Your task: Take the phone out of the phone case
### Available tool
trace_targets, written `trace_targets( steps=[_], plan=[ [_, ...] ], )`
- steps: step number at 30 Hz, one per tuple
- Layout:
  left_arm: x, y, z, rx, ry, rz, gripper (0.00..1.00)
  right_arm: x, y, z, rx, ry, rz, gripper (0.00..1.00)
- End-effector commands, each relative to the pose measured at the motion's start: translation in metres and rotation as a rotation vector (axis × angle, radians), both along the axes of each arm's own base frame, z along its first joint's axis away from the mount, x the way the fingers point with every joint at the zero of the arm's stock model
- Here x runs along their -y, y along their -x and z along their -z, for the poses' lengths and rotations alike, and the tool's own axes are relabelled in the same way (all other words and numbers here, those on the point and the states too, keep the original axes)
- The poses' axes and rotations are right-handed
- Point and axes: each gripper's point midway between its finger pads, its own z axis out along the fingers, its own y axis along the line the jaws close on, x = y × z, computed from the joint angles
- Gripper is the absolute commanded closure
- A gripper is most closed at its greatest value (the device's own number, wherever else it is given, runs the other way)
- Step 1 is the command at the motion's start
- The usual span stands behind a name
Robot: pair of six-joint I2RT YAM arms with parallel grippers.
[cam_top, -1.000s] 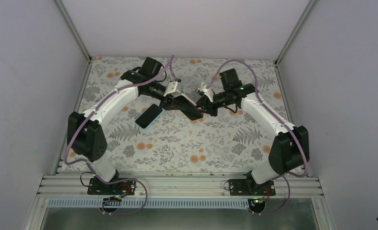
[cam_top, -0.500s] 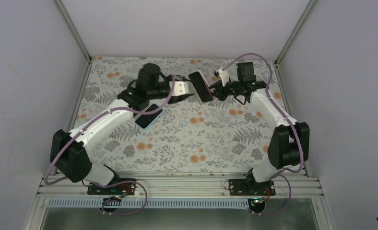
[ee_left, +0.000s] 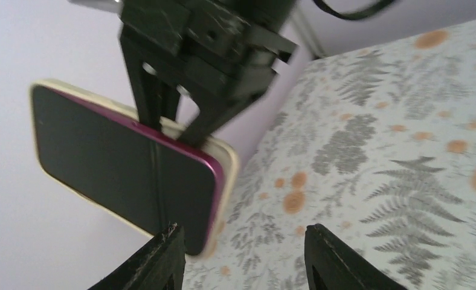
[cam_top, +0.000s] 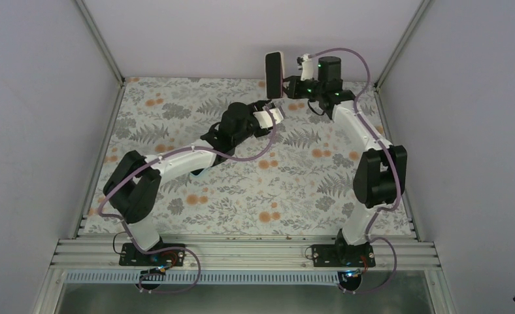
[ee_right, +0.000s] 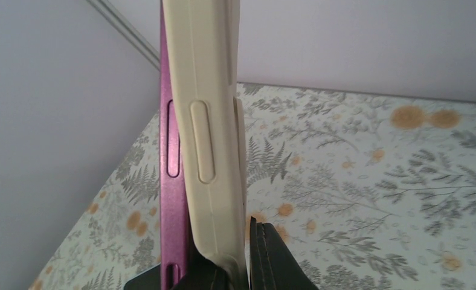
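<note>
Item: phone [ee_left: 121,163], magenta, one long edge showing outside the cream phone case [ee_right: 208,139], upright above the worktop's [cam_top: 274,190] far edge.
Right pincer [cam_top: 287,87]: clenched on the case.
Left pincer [ee_left: 241,241]: released, empty, just below.
Handling: grip the exposed phone rim only; pull steadily.

The table [cam_top: 294,196] has a pale top printed with grey ferns and orange blossoms. A ribbed metal rail [cam_top: 242,252] runs along its near edge.
</note>
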Motion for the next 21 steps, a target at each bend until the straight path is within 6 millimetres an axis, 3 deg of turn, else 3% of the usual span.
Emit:
trace_targets(
  steps=[1, 8, 21],
  plan=[
    [-0.007, -0.025, -0.040, 0.107, 0.141, -0.139, 0.50, -0.023, -0.005, -0.018, 0.043, -0.055, -0.025, 0.97],
    [-0.004, -0.030, -0.033, 0.106, 0.144, -0.157, 0.50, -0.029, -0.008, -0.015, 0.037, -0.065, -0.042, 0.97],
    [-0.003, -0.033, -0.016, 0.081, 0.133, -0.167, 0.51, -0.035, 0.002, -0.030, 0.054, -0.092, -0.070, 0.97]
  ],
)
